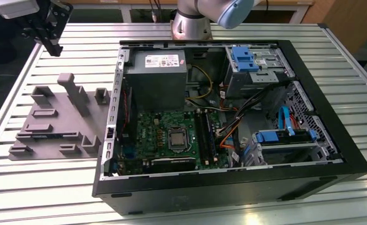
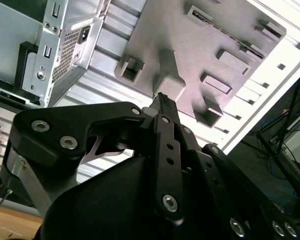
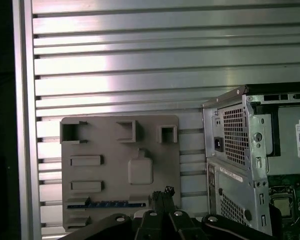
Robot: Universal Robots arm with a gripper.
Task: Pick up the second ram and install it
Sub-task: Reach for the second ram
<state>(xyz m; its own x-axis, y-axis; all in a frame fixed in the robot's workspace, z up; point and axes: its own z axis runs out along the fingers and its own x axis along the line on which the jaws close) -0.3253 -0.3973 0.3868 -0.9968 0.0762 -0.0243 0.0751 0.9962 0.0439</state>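
End effector (image 3: 163, 192) clenched, empty, near grey fixture (image 1: 52, 117) at the exterior view's left; second ram (image 3: 106, 204) sits slotted there. Judged light, stiff, fragile: grip its long edges, avoiding chips.

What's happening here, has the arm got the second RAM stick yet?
Not yet. The arm's gripper hangs in the air near the grey parts fixture, fingers together and holding nothing. The second ram lies flat in a slot along one edge of that fixture, not picked up. The open PC case sits beside the fixture on the slatted table, with its motherboard exposed.
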